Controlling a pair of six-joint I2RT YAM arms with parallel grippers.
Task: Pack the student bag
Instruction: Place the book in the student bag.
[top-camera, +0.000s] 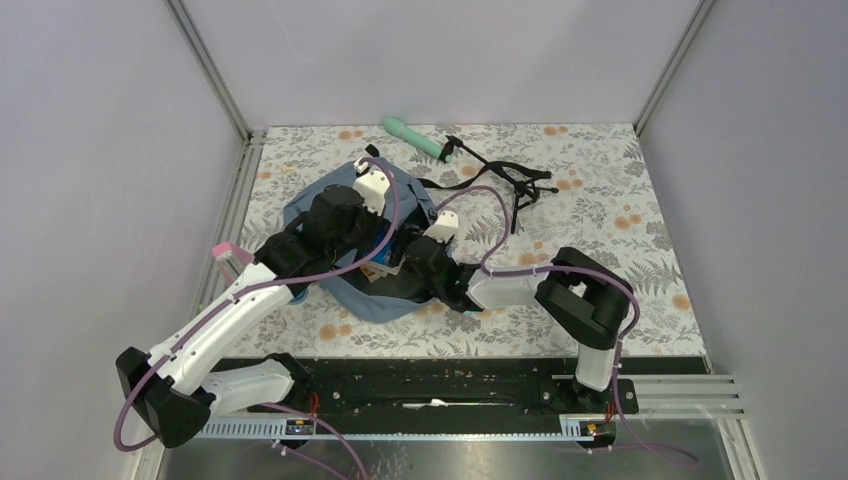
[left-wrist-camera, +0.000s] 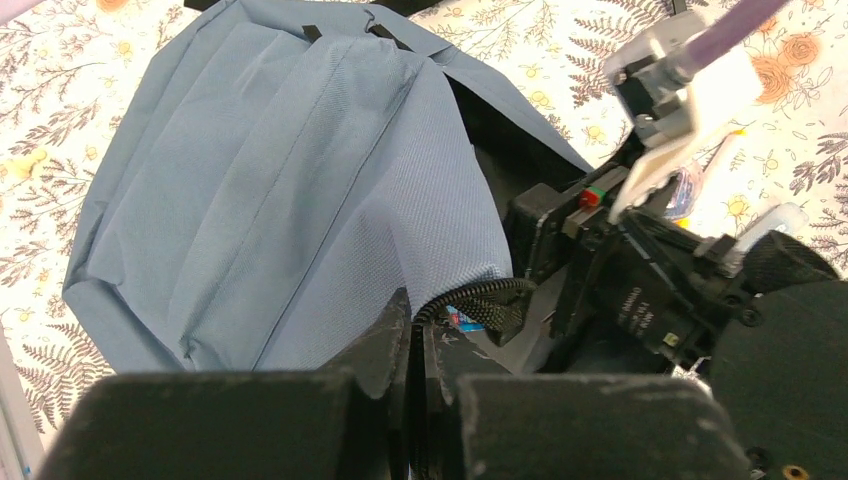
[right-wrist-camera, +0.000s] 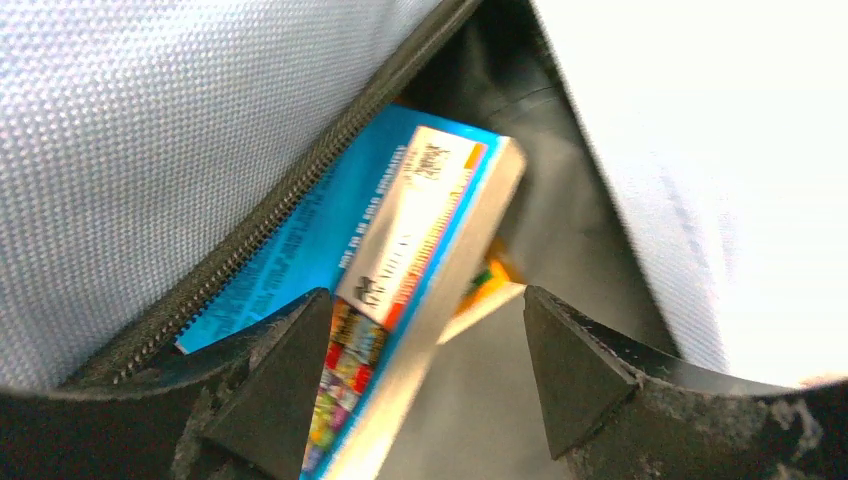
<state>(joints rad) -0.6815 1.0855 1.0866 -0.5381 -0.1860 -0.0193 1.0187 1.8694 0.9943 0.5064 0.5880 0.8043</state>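
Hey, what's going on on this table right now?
A robot is packing a slate-blue student bag. The left claw is shut on the edge of the bag's opening, holding it up. The right claw is at the mouth of the bag, jaws open, with a colourful blue box between its fingers, lying partly inside past the zipper.

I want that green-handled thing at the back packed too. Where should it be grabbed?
Take the green handle at its middle, from straight above, pinching across its narrow width. It lies flat and slanted on the table, open on both sides, while its black end meets tangled straps, so that looks safest.
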